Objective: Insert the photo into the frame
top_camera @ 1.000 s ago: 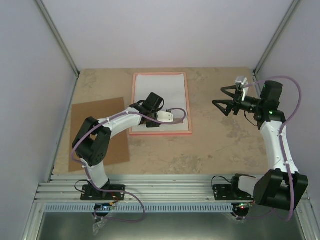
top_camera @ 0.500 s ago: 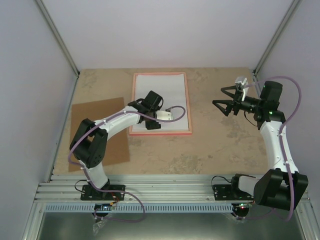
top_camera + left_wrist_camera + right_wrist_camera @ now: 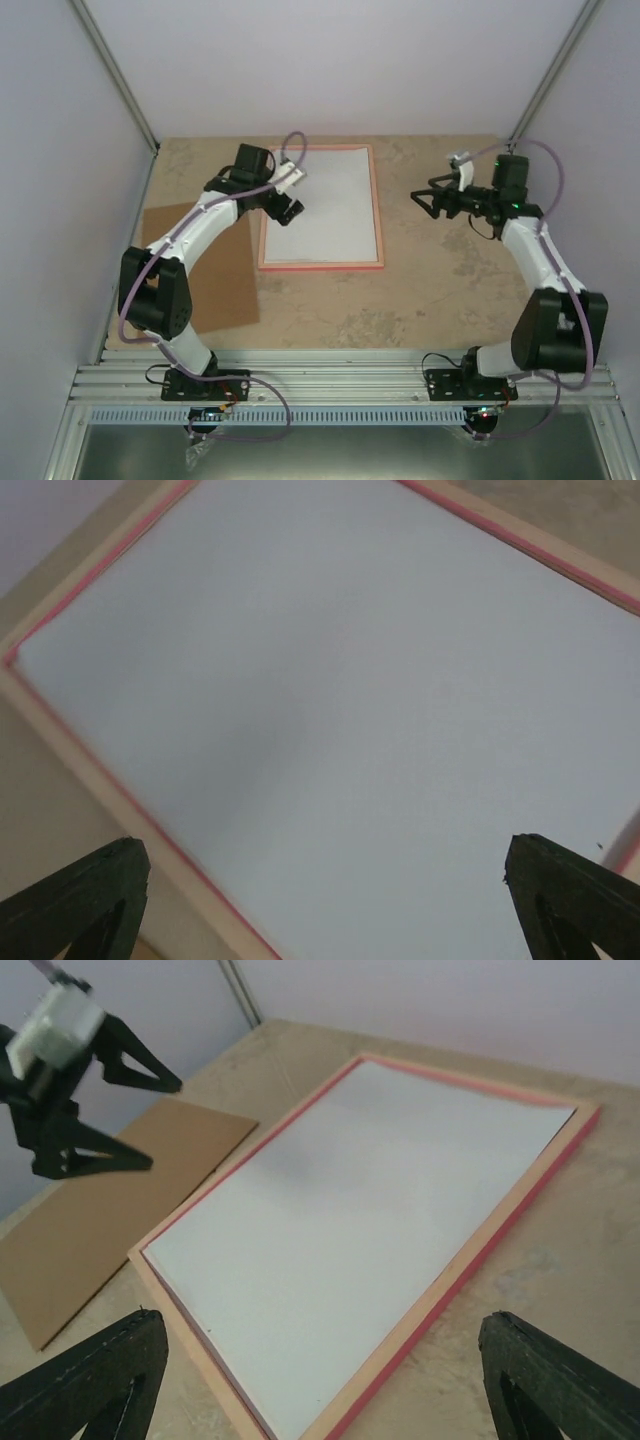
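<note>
Currently I count one pink frame (image 3: pixel 320 265) flat on the counter (image 3: pixel 440 290) with one white sheet (image 3: pixel 325 200) inside it, one brown board (image 3: pixel 215 290) alongside, and my left gripper (image 3: pixel 285 207) and right gripper (image 3: pixel 420 198) both spread apart, empty.

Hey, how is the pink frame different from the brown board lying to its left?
The frame has a raised pink rim around a white face; the board is plain brown with no rim. The frame lies mid-table; the board sits by the left edge, partly under the left arm. Both are rectangular and lie flat on the table.
</note>
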Tool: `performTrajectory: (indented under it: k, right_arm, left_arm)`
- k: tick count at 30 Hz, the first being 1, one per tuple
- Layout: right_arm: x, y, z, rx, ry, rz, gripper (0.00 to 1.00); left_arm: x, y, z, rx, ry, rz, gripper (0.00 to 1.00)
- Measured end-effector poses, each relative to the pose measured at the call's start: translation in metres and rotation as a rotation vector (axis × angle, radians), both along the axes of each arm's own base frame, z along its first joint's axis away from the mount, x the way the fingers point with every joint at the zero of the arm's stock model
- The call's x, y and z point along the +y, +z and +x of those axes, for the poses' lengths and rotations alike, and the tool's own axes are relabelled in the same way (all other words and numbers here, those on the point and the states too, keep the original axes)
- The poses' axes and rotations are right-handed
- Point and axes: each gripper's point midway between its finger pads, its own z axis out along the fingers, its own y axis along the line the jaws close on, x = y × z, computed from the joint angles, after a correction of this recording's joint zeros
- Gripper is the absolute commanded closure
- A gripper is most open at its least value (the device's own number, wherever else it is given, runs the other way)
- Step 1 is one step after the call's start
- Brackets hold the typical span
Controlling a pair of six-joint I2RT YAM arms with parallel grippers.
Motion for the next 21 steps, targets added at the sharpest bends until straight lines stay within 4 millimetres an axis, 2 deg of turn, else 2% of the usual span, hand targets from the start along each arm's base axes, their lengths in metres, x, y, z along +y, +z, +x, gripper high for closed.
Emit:
performTrajectory:
  k: [2,5,7,9,15,21]
  right_arm:
    - [0.011,-0.017,0.013,0.053,0.004,-0.016,0.19]
    - [0.024,-0.041,0.035,0.131,0.000,-0.033,0.26]
    - [0.031,-0.056,0.053,0.181,-0.014,-0.044,0.27]
    - [0.041,-0.070,0.070,0.227,-0.022,-0.047,0.33]
    - [0.066,-0.120,0.095,0.372,-0.030,-0.035,0.48]
    - [0.080,-0.171,0.118,0.488,-0.050,-0.027,0.53]
  left_arm:
    - [0.018,0.003,0.013,0.023,0.114,-0.057,0.01]
    - [0.031,-0.003,0.023,0.080,0.242,-0.125,0.04]
    - [0.040,-0.014,0.031,0.135,0.324,-0.167,0.09]
    - [0.054,-0.029,0.043,0.193,0.413,-0.212,0.16]
    - [0.103,-0.079,0.076,0.328,0.635,-0.289,0.33]
    - [0.111,-0.109,0.091,0.392,0.707,-0.318,0.42]
